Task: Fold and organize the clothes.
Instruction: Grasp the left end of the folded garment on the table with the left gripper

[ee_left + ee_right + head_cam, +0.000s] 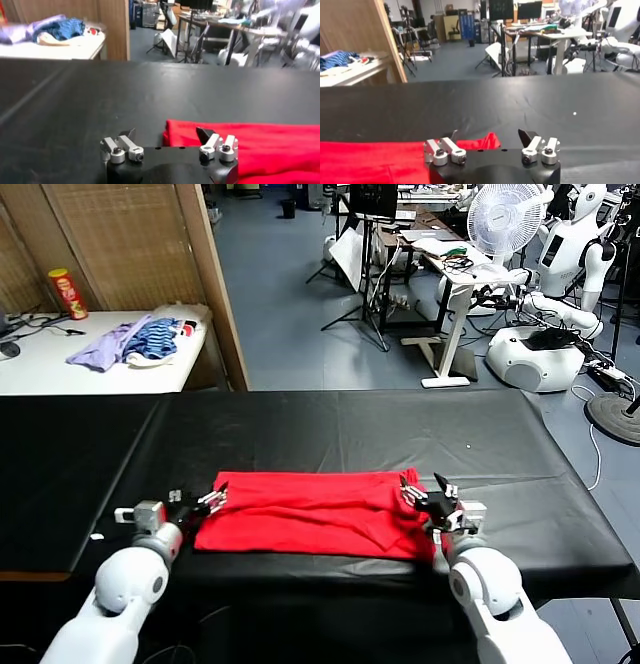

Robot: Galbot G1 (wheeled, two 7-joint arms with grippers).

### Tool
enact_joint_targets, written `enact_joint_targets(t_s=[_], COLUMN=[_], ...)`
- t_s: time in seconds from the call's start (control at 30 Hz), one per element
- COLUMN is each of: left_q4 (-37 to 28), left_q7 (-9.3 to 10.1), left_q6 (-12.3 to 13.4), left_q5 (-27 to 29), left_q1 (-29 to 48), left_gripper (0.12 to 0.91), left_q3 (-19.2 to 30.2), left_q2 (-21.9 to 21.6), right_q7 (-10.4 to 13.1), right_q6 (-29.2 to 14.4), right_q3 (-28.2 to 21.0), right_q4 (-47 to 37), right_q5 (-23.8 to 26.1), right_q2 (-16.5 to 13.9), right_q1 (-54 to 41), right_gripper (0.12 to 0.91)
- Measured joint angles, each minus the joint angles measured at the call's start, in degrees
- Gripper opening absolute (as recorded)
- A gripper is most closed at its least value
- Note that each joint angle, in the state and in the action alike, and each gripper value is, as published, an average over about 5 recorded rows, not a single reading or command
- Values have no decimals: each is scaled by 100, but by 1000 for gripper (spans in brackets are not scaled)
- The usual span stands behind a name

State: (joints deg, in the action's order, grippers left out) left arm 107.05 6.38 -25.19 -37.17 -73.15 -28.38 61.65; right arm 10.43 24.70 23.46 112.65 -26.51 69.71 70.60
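Note:
The clothes, a bright red T-shirt (310, 514), lie folded into a flat rectangle near the front of the black table (400, 434). My left gripper (213, 500) sits low at the shirt's left edge and is open. In the left wrist view the shirt (265, 150) has its corner lying loose between the spread jaws of the left gripper (166, 135). At the right edge my right gripper (420, 492) is open too. The right wrist view shows the shirt (370, 160) with a raised red corner between the wide jaws of the right gripper (489, 136), not pinched.
A white side table (60, 369) at the back left bears a heap of lilac and blue-striped garments (140, 342) and a red can (67, 292). A wooden partition (215, 284) stands beside it. Desks, a fan (505, 214) and white robots (560, 284) fill the room beyond.

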Motion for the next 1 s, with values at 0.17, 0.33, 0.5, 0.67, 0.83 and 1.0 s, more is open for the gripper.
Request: enact_joint_targets(t_s=[0.17,0.33,0.5,0.67,0.83,1.0], left_q4=[40,63,163,256,229,59], left_q7=[-94,-89,-92,-99,-144,-246], left_q6=[103,166,182,185,250,433], left_q5=[187,402,573,1034,1762,2141], left_q1=[-332,-513,-601,-587,-549,-568], left_gripper=[787,594,311,169,163,163], left_q3=[-21,-23,0,73,-34,-387], left_q2=[139,295,404,430,260,-299], right_q7=[11,16,3,-9,45,59], right_q6=[-29,-55,-167,-179,-45,20], right_q3=[11,46,72,120,222,310], right_q4=[119,202,216,283,419,554], right_q5=[16,40,190,283,286,278], right_q2=[17,3,32,103,101,60], right_q1=[86,99,104,143,193,235], right_gripper=[798,798,798,798,798,798])
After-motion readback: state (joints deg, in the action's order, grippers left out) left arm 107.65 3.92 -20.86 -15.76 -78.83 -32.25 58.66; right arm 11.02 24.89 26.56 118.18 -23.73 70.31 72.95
